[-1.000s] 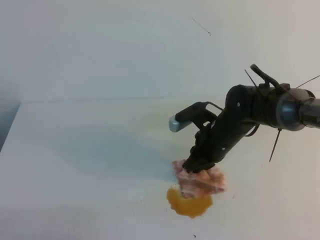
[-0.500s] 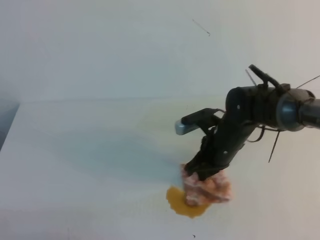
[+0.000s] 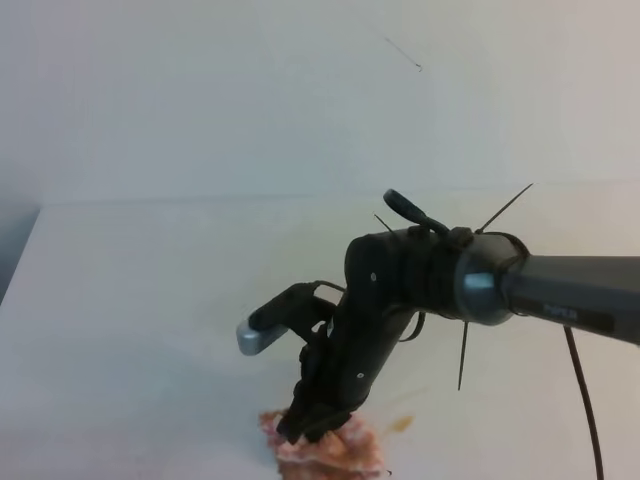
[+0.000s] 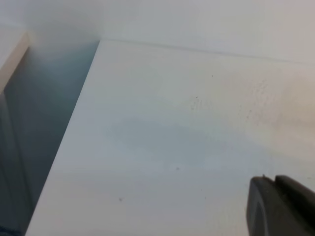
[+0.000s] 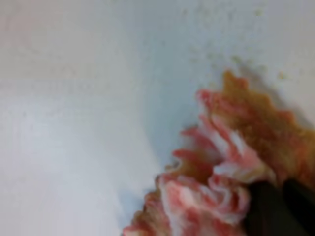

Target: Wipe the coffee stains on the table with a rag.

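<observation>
The pink-and-white rag (image 3: 330,452) lies bunched on the white table (image 3: 150,300) at the front edge of the high view. My right gripper (image 3: 306,426) is shut on the rag's top and presses it down. Of the coffee stains only a small brownish smear (image 3: 400,424) shows, right of the rag; the round blot is not visible. In the right wrist view the rag (image 5: 216,182) has an orange-brown soaked edge, and the dark fingers (image 5: 275,209) pinch it at the lower right. The left gripper (image 4: 281,206) shows only in its own view, fingers together, above bare table.
The table's left edge (image 4: 74,128) drops to a dark gap. The table's back edge meets a pale wall (image 3: 300,100). The right arm's thick forearm (image 3: 560,295) stretches across the right side, with cable ties sticking out.
My right gripper has swept the rag left and toward the front edge, across the orange blot. The blot has gone from view; only a small smear is left.
</observation>
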`<action>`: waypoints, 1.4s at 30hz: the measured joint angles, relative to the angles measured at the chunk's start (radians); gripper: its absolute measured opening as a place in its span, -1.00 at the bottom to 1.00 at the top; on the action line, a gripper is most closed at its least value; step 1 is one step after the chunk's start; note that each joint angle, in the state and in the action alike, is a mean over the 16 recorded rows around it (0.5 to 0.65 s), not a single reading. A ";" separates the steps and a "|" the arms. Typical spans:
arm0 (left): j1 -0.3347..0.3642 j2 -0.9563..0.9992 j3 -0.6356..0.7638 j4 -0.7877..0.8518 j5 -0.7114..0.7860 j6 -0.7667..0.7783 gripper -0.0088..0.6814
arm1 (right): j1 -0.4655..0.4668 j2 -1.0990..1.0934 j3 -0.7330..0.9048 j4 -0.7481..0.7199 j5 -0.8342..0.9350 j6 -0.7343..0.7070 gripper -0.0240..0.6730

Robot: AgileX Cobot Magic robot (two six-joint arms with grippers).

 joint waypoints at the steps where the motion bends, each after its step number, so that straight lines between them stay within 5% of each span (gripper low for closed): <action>1: 0.000 0.000 0.000 0.000 0.000 0.000 -0.98 | 0.004 -0.001 -0.001 -0.020 0.005 0.009 -0.84; 14: 0.000 0.000 0.000 0.000 0.000 0.000 -0.98 | -0.154 -0.017 0.005 -0.343 0.055 0.215 -0.84; 22: 0.000 0.000 0.000 0.000 0.000 0.000 -0.98 | -0.228 -0.034 0.066 -0.319 0.088 0.227 -0.84; 34: 0.000 0.000 0.003 0.000 -0.001 0.000 -0.98 | 0.060 -0.040 0.093 -0.127 0.078 0.074 -0.84; 42: 0.000 0.000 0.003 0.000 -0.001 0.000 -0.98 | 0.182 -0.022 -0.008 -0.213 -0.036 0.066 -0.84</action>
